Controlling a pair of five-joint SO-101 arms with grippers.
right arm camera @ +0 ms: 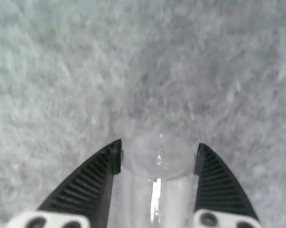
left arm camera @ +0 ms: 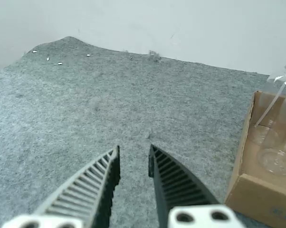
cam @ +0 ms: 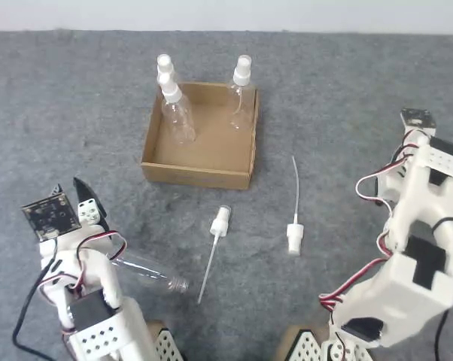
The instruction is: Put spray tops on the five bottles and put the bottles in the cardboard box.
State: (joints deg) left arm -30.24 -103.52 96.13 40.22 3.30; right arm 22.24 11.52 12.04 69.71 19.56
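**Box.** The cardboard box (cam: pixel 196 174) sits at upper centre of the high view on the grey mat (cam: pixel 347 90). Two capped bottles (cam: pixel 177 113) stand in its upper-left corner and a third capped bottle (cam: pixel 241 101) stands in its upper-right corner. All are upright, which leaves the lower half of the floor free for the remaining two.

**Outstanding parts.** The loose bottle (cam: pixel 147 269) lies on its side at lower left with no top, its neck towards centre frame. It is just beside the left arm's base, within that arm's reach. The centre spray top (cam: pixel 220 222) lies below the box, its tube trailing down-left. The second spray top (cam: pixel 293 239) lies to its right, its tube pointing up the frame. The two tops are well apart, so either can be taken singly.

**Left gripper** (left arm camera: pixel 133 152). Its jaws are narrowly parted and carry nothing. It points across bare mat, with the box at the right edge of its wrist view.

**Right gripper** (right arm camera: pixel 157 148). It is clamped on a clear bottle (right arm camera: pixel 156 187), one jaw against each flank, with the bottle's rounded end towards the mat. Which end this is cannot be told.

**Assessment.** Three of the five bottles appear complete. The firm two-sided hold is on the clear bottle, but no top is being fitted.
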